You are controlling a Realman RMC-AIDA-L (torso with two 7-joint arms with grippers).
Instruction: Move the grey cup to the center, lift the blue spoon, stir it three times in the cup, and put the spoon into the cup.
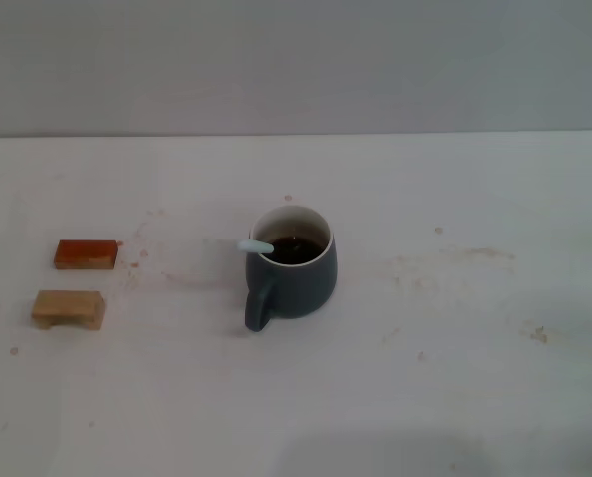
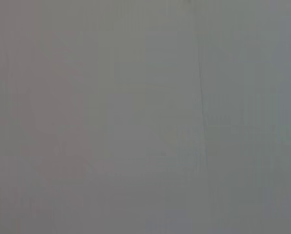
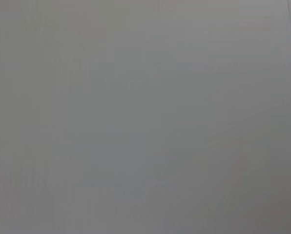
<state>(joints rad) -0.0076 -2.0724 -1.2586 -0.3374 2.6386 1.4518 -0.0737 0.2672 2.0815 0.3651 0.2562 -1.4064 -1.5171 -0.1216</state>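
The grey cup (image 1: 294,266) stands upright near the middle of the white table in the head view, its loop handle pointing toward the front left. Dark brown liquid shows inside. The blue spoon (image 1: 256,245) rests in the cup, its pale blue handle end leaning over the rim on the cup's left side; its bowl is hidden in the liquid. Neither gripper shows in the head view. Both wrist views show only a plain grey surface, with no fingers and no objects.
An orange-red block (image 1: 85,254) and a tan wooden block (image 1: 69,309) lie at the left of the table (image 1: 455,378). Faint stains mark the table right of the cup. A grey wall runs behind the table's far edge.
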